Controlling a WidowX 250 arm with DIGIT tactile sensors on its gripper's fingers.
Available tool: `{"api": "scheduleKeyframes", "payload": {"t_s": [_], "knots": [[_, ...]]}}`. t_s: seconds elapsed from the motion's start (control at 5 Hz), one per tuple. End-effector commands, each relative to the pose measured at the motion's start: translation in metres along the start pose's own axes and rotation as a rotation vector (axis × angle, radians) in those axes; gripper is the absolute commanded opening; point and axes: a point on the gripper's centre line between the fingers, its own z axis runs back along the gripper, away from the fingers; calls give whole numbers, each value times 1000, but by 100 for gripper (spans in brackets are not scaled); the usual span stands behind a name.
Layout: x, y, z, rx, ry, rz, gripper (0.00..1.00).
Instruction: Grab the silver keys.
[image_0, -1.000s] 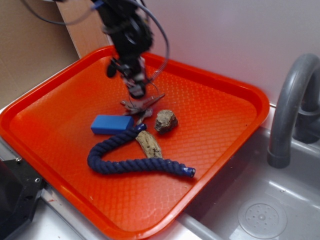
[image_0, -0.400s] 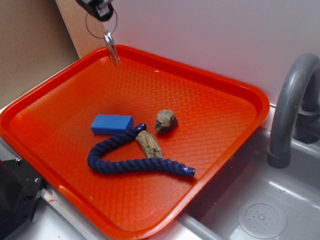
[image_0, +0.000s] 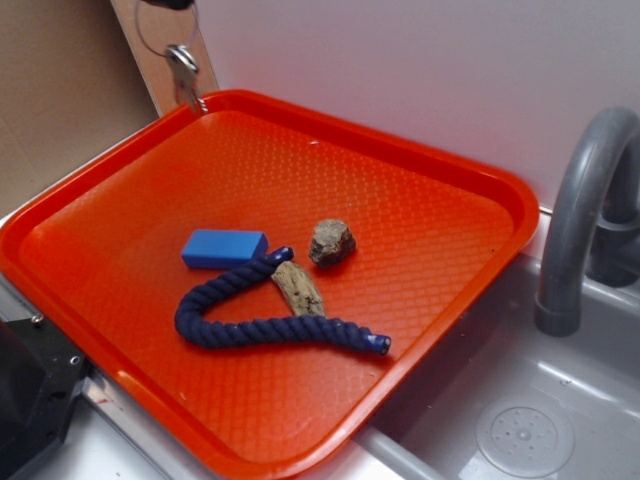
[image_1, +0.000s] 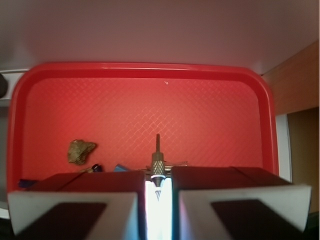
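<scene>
Two pincer pads pinch the silver keys, dangling high above the tray's back corner.

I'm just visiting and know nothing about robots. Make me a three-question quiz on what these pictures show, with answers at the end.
1. True or false: the silver keys lie flat on the orange tray.
2. Which object touches the blue block?
A. the brown rock
B. the navy rope
C. the grey tap
3. Fill in: in the wrist view the hand has its fingers nearly ____.

Key
1. False: the keys hang in the air by their ring, above the tray's far-left corner.
2. B
3. closed, with only a narrow slit between them.
</scene>
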Motion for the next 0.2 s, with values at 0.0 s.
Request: {"api": "scheduleKeyframes", "payload": {"t_s": [0.0], "knots": [[8,-7,14,-69,-63,31,0]]}}
